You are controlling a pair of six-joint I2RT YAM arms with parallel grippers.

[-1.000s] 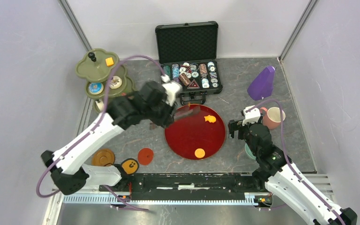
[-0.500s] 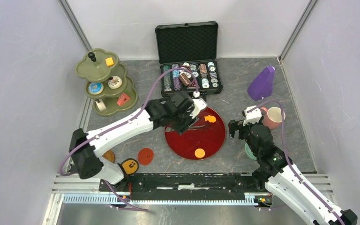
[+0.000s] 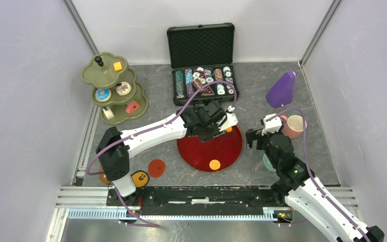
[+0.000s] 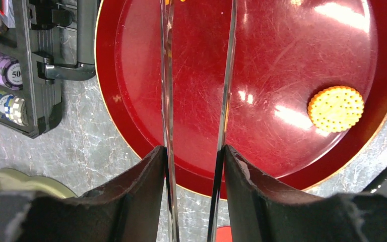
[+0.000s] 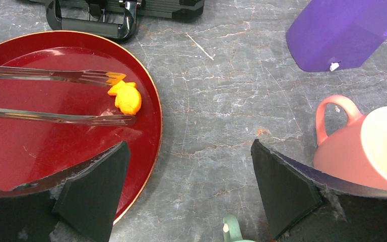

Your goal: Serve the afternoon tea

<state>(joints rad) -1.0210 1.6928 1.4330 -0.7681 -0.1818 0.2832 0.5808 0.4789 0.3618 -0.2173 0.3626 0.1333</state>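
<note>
My left gripper (image 3: 215,122) is shut on a pair of metal tongs (image 4: 167,75) and reaches over the dark-red tray (image 3: 201,151). The tongs' two tips (image 5: 101,77) stand apart on either side of an orange fish-shaped biscuit (image 5: 126,98) near the tray's right rim. A round orange biscuit (image 4: 335,108) lies at the tray's near edge. The olive-green three-tier stand (image 3: 112,88) at the far left carries several sweets. My right gripper (image 5: 189,189) hangs open over bare table between the tray and a pink cup (image 5: 368,146). A teal cup (image 5: 232,229) sits just under it.
An open black case of poker chips (image 3: 204,83) stands behind the tray. A purple block (image 3: 281,89) is at the back right. A red saucer (image 3: 156,167) and an orange saucer (image 3: 140,178) lie near the left arm's base. Walls close in on both sides.
My left arm has swung from the stand's side rightward across the tray, bringing the tongs' tips to the fish-shaped biscuit. The right arm has not moved.
</note>
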